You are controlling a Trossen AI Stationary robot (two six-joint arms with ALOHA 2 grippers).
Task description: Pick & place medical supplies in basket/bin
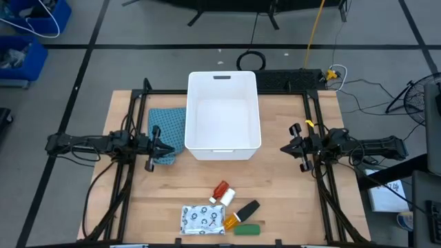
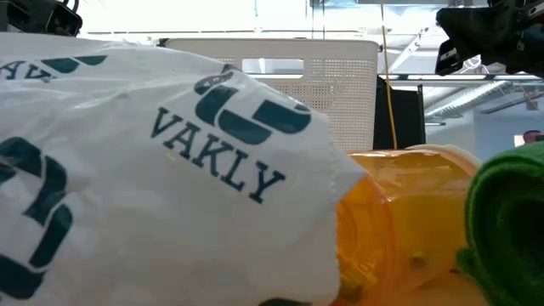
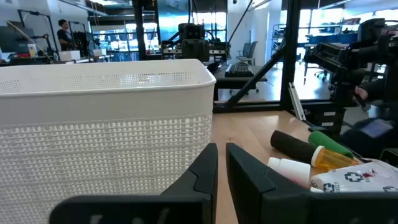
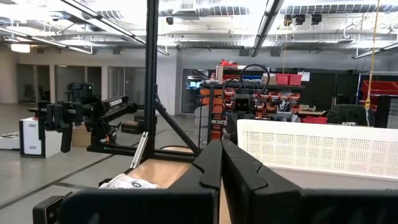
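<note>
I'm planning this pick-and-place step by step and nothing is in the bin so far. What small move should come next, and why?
Probably swing the left gripper from beside the white bin toward the supplies at the near edge, starting with the red tube, the item closest to it. The bin looks empty, both grippers hold nothing, and the right gripper waits shut across the table.

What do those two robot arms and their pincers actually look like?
Both arms are slim, black and jointed, with dark cables trailing along them. The left gripper and right gripper each end in two flat, angular black fingers. The right arm carries a small yellow tag near its wrist. White lettering shows on the left arm.
</note>
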